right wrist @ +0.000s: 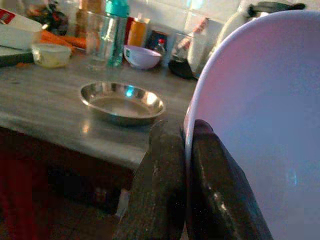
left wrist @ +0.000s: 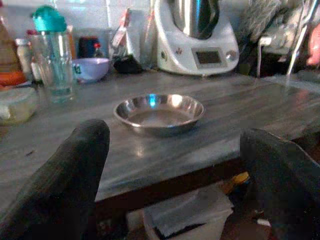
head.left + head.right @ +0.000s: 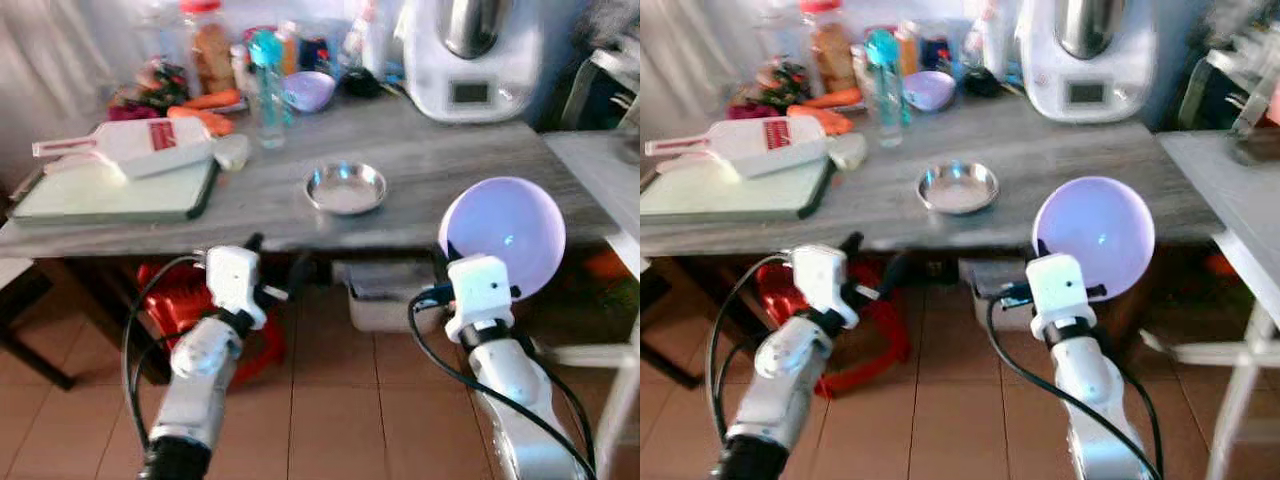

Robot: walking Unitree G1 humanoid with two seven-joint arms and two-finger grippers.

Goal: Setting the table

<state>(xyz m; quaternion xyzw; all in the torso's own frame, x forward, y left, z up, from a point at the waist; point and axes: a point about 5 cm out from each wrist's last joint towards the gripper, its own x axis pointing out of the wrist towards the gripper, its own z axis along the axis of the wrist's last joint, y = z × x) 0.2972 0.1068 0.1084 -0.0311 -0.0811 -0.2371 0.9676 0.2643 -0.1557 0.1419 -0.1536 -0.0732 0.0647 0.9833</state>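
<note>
- Lilac round plastic bowl [image 3: 503, 235] sits nearest, held off the tabletop's front edge, tilted almost on its side with its hollow facing the head camera; the right pincer [image 1: 186, 165] is clamped on its rim, one finger inside the wall and one outside.
- It looks light, stiff and smooth, so a rim pinch like this should carry it, though a glossy wall could pivot or slip between the fingers if swung; it will need levelling before it is set down.
- Left pincer [image 2: 175, 165] hovers low before the grey wood-grain tabletop [image 3: 480, 165], its fingers wide apart and holding nothing.
- Shallow round steel dish [image 3: 346, 187] rests near the front middle of the tabletop.
- Farther back stand a clear bottle with a teal cap [image 3: 268, 90], a small lilac bowl [image 3: 309, 90] and a white kitchen machine [image 3: 470, 60].
</note>
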